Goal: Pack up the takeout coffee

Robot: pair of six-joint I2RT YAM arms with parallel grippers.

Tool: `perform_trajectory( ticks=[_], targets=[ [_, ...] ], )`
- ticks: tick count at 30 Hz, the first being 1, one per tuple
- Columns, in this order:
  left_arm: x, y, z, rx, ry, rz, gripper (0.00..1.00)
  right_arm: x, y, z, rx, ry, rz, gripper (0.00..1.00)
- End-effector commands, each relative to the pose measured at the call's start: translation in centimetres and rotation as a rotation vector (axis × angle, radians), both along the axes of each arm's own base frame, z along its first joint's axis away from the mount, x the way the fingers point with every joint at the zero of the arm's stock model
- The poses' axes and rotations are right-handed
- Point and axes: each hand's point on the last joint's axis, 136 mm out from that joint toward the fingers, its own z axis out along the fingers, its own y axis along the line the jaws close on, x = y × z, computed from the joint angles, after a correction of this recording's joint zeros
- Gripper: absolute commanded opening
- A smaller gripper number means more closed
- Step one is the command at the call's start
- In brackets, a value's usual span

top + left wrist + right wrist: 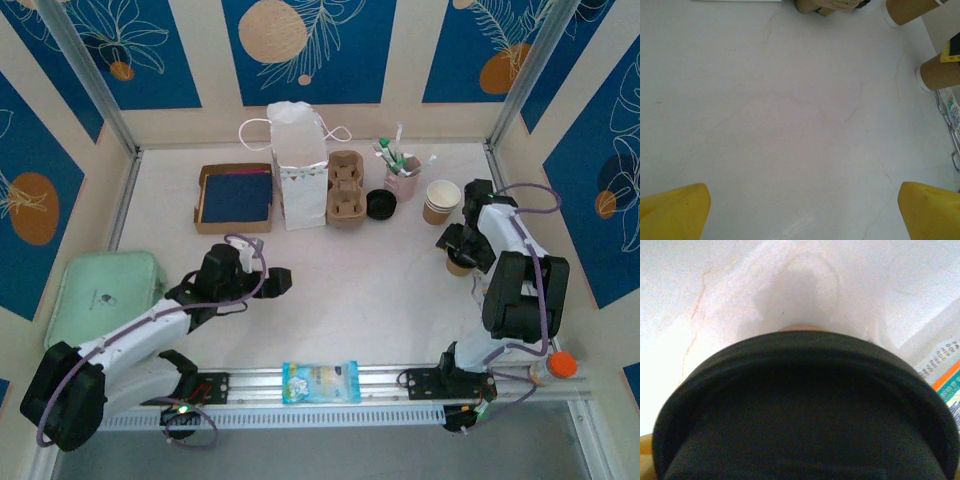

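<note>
The takeout coffee (458,266) stands upright at the right of the counter (340,290), a small kraft-brown paper cup near the stacked cups (441,202), black lid (800,410) over its top.

Staged robot booth — printed walls (330,60), aluminium frame (90,75)

Desk (380,290): white, smooth, faintly veined, soft sheen as I see it. Takeout coffee (940,72): matt kraft paper wall. Black lid (800,405): matt, plastic by look. Bag (298,165): white creased paper. Cup carrier (346,188): rough moulded pulp. Left tool (804,200) fingers (675,212): smooth yellow plastic. Tray (100,295): pale green, I read smooth plastic.
</note>
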Motion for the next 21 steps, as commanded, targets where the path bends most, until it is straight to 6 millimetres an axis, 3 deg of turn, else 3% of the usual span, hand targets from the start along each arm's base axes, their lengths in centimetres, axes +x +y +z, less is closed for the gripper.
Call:
perform_trajectory(
  ticks=[1,7,14,21],
  targets=[
    [0.31,0.16,0.82,0.003,-0.024,-0.002,0.96,-0.26,0.12,-1.09,0.016,0.02,-0.009,0.88],
    [0.2,0.33,1.01,0.008,-0.027,0.0,0.96,-0.35,0.15,-1.84,0.024,0.034,-0.012,0.93],
    [0.19,0.45,1.13,0.013,-0.028,0.003,0.96,-0.3,0.17,-1.36,0.023,0.018,-0.012,1.0],
    [0.17,0.45,1.26,0.01,-0.031,0.004,0.96,-0.41,0.01,-1.06,0.01,0.016,-0.019,0.99]
  ],
)
